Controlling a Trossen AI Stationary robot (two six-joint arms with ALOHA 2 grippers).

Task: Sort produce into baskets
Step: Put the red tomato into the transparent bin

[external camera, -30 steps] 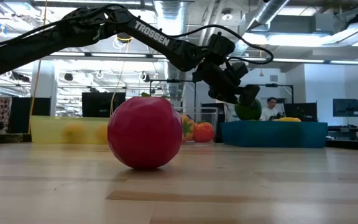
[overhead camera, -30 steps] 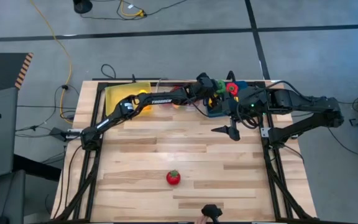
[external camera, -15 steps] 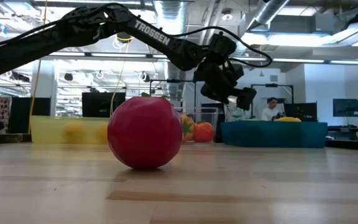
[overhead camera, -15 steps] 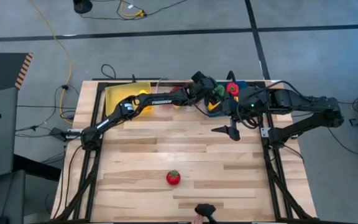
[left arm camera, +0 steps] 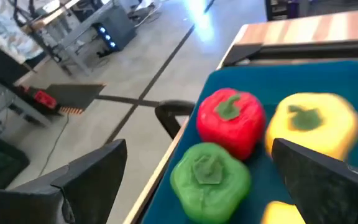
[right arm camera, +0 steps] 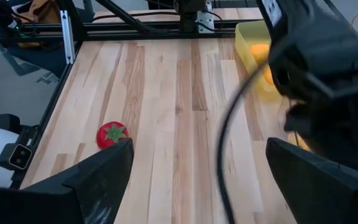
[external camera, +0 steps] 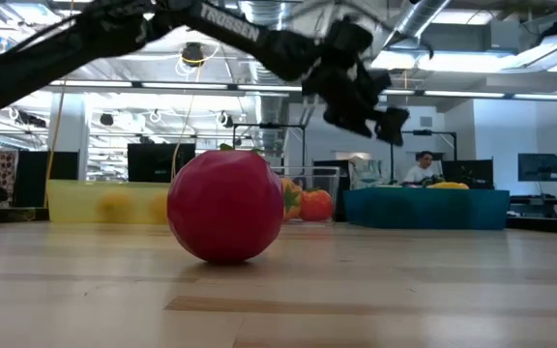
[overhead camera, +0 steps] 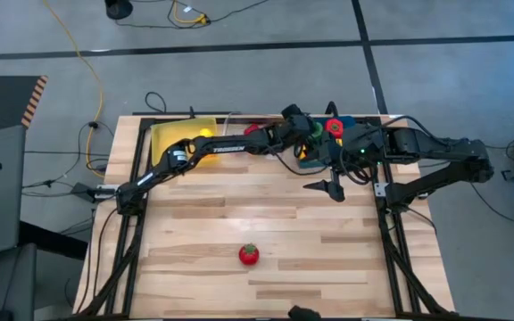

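The left gripper (overhead camera: 306, 132) hangs above the blue basket (left arm camera: 347, 81) at the far edge of the table (overhead camera: 266, 209), toward its right corner, jaws spread wide and holding nothing. Its wrist view looks at a slant between the two dark fingers (left arm camera: 86, 180) onto a green pepper (left arm camera: 210, 174), a red pepper (left arm camera: 230, 121) and a yellow pepper (left arm camera: 316, 124) lying close together in that basket.

The right gripper (overhead camera: 333, 187) waits over the table near the right edge, just in front of the blue basket, jaws also wide apart and empty.

A yellow basket (overhead camera: 169, 135) sits at the far edge toward the left corner, with yellow fruit showing blurred through its wall in the low view. Between it and the blue one stands a clear basket (external camera: 322, 188) with orange fruit (external camera: 315, 205) inside.

One red tomato (overhead camera: 249, 254) with a green top lies alone on the bare wood toward the near edge, well apart from all three baskets.
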